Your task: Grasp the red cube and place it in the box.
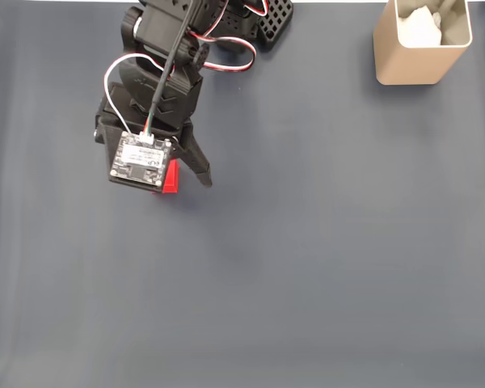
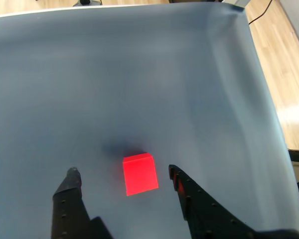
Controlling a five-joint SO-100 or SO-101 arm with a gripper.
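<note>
Red cube [image 2: 139,173] low in the wrist view, resting on the table [image 2: 139,74], between the spread fingers [image 2: 72,181] of the hand [image 2: 123,173], touching neither. Grey table across both views. Black arm [image 1: 158,89] at upper left of the fixed view, cube partly hidden beneath its camera board. Beige box [image 1: 416,61] at upper right of the fixed view, white paper-like stuff inside, well apart from the cube.
</note>
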